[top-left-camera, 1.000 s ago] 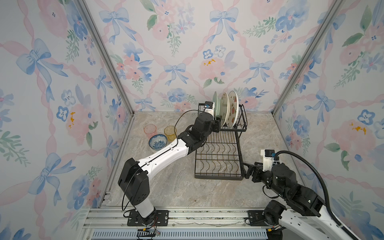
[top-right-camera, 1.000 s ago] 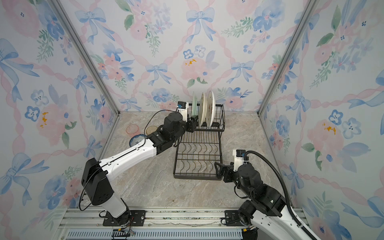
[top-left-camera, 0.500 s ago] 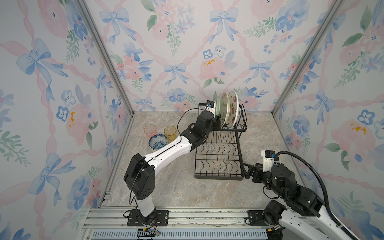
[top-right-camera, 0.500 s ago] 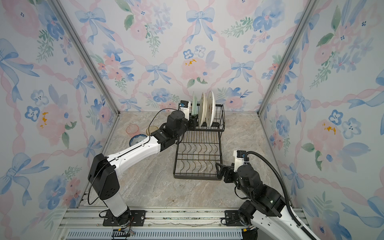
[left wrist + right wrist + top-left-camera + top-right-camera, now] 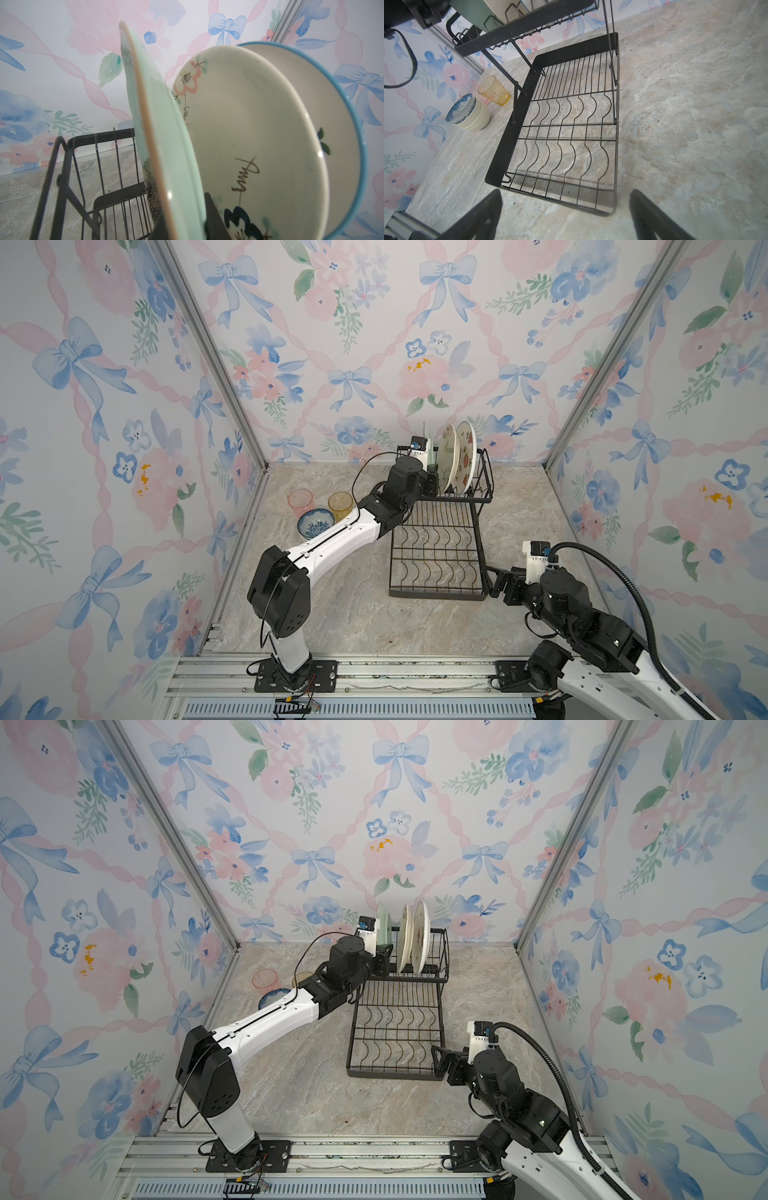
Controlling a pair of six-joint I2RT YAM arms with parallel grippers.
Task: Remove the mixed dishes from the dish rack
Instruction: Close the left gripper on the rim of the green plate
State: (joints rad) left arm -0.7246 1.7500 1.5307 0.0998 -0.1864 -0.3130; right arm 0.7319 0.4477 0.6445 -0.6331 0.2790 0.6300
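The black wire dish rack [image 5: 436,597] [image 5: 395,1075] [image 5: 500,149] stands mid-table with its lower tray bare. On its raised shelf a mint-green plate [image 5: 382,925] [image 5: 166,145] and two cream plates [image 5: 448,452] [image 5: 465,456] stand upright. My left gripper [image 5: 433,477] [image 5: 185,216] is at the shelf's left end, shut on the mint-green plate's lower edge with one finger on each face. My right gripper [image 5: 492,576] [image 5: 564,191] hovers open and holds nothing, just off the rack's near right corner.
Left of the rack on the table stand a pink tumbler [image 5: 300,499], an amber tumbler [image 5: 340,504] [image 5: 494,91] and a blue-patterned bowl [image 5: 316,522] stacked on cream bowls [image 5: 477,118]. Flowered walls close in the back and both sides.
The left gripper's jaws have closed in on the mint-green plate, and its arm has shifted slightly at the shelf. The right arm has not moved.
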